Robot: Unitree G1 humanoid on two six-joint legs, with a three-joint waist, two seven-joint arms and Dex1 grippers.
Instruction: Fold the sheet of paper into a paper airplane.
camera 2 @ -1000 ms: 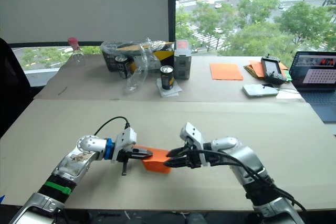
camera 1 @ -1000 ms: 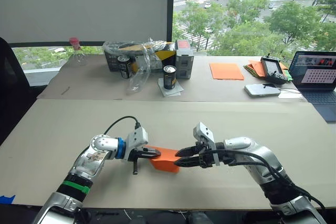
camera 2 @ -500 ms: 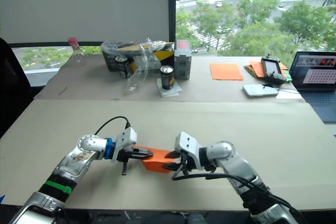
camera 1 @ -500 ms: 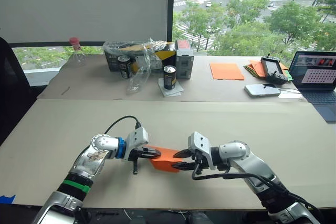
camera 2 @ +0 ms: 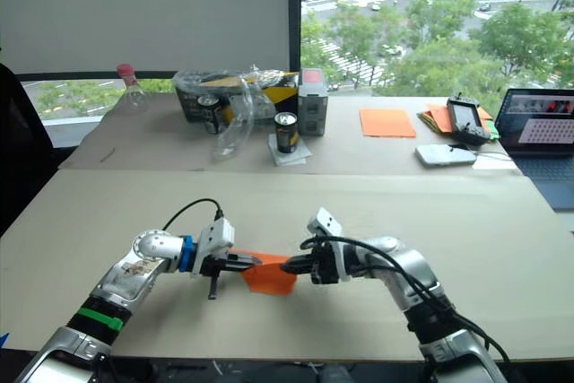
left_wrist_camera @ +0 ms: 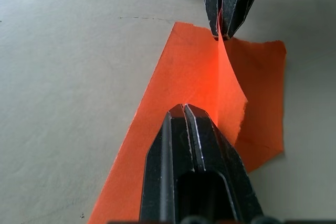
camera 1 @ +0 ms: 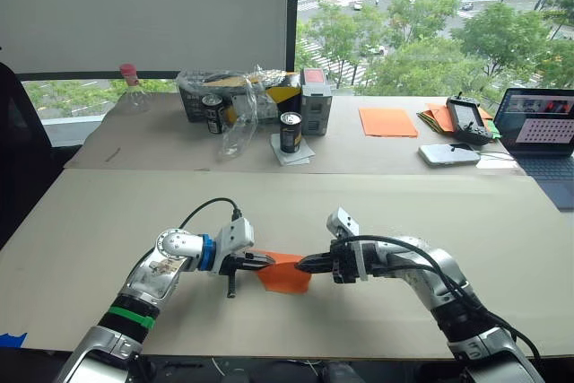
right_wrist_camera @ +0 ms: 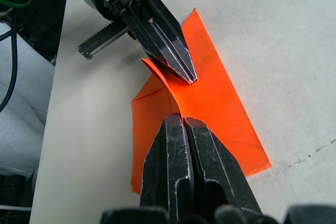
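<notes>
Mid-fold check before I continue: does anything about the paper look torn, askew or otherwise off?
No tear shows. The paper lies on the table with one flap standing up along the crease, pinched by the right gripper.

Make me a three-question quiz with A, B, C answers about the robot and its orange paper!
1. Where is the creased orange sheet of paper?
A. between the two grippers
B. beside the laptop
C. on the floor

2. How many black drink cans stand on the far table?
A. five
B. none
C. two

3. What is the right gripper doing?
A. hanging wide open
B. pinching the paper shut
C. holding a can

Answers:
1 A, the left gripper and right gripper meet over it.
2 C, one black can by the basket, another black can on a napkin.
3 B, both wrist views show its closed fingers on a raised fold.
</notes>
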